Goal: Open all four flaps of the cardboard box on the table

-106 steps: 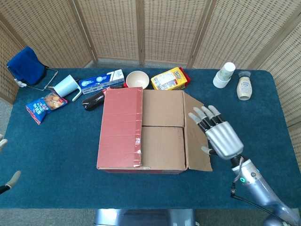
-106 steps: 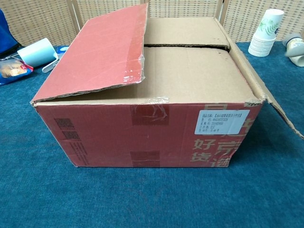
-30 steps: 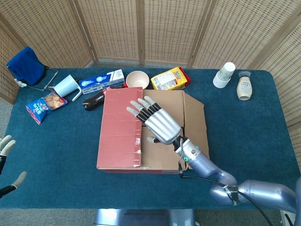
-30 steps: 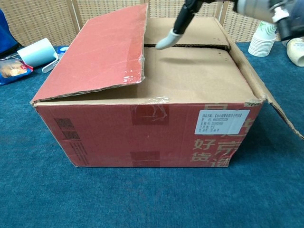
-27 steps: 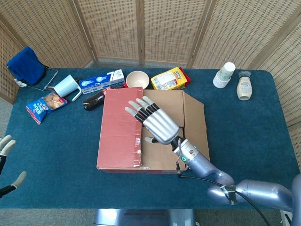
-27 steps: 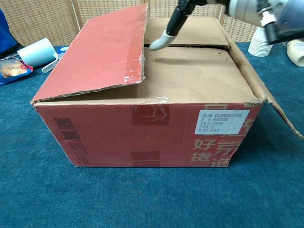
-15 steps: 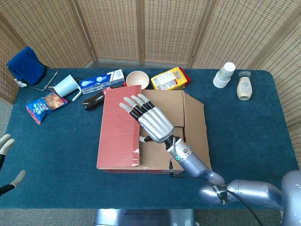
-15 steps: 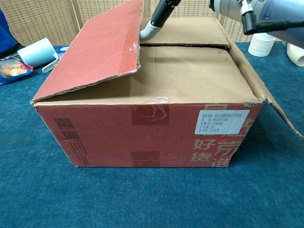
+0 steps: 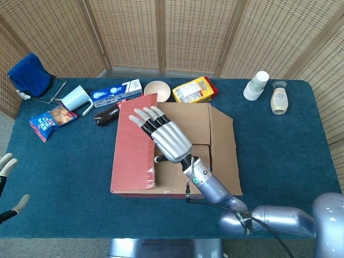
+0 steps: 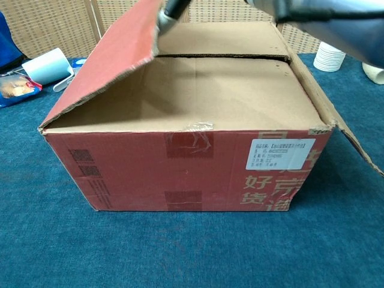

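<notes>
Head view: right hand point(image 9: 163, 138) against red flap point(image 9: 131, 150).

left hand point(image 9: 6, 177): cut by frame edge | box interior: hidden by inner flaps point(image 10: 222, 78)

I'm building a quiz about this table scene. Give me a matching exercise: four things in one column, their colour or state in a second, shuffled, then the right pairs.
Things:
1. red flap
2. right flap
3. bowl
4. snack box

States:
A. yellow, behind the cardboard box
B. cream, empty, next to the snack box
C. folded outward, hanging off the box's side
D. partly raised, right hand at its edge

Pairs: 1-D, 2-C, 3-B, 4-A
</notes>
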Controlling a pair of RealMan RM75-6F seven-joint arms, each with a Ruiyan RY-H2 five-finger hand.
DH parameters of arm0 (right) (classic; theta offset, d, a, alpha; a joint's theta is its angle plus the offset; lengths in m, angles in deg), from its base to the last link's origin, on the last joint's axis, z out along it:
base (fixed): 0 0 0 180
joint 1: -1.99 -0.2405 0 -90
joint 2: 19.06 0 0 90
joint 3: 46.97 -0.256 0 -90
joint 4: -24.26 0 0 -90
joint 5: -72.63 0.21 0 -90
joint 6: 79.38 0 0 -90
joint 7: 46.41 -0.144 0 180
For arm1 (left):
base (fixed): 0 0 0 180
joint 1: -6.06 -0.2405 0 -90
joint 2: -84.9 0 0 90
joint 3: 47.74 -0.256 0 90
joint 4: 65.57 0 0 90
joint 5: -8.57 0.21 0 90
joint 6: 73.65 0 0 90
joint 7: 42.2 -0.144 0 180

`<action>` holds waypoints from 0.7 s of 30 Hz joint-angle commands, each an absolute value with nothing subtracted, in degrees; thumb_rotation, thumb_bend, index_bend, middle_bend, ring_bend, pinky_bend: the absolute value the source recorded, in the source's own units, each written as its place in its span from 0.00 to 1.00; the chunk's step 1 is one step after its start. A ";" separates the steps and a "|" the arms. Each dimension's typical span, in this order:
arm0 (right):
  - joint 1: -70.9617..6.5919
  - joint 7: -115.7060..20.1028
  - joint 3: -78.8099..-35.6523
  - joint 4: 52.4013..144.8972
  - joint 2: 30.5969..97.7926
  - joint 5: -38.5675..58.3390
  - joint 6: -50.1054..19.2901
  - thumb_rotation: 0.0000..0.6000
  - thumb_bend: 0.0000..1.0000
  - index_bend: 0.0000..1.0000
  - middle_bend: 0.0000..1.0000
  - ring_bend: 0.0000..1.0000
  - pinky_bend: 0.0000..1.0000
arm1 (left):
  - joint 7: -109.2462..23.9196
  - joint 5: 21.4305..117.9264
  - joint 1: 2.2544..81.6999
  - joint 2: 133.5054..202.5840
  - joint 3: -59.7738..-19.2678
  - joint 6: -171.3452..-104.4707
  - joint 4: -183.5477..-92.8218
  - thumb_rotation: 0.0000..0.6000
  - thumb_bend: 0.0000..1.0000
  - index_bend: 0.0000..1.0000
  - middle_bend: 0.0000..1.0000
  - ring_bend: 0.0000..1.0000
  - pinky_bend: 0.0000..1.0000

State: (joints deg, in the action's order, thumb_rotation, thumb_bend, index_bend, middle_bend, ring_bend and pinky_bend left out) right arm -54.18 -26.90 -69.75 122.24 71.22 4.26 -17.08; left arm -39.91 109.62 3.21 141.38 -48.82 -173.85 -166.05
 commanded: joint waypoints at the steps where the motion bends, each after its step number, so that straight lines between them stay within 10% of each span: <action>1: -54.93 -26.20 -70.66 122.15 72.50 5.16 -16.14 1.00 0.00 0.03 0.00 0.00 0.07 | -39.96 109.67 3.21 141.39 -48.83 -173.87 -166.06 1.00 0.13 0.00 0.00 0.00 0.00; 21: -62.42 -22.34 -77.55 118.43 79.19 11.47 -15.09 1.00 0.00 0.01 0.00 0.00 0.07 | -39.12 109.72 3.40 141.16 -48.76 -173.73 -165.71 1.00 0.13 0.00 0.00 0.00 0.00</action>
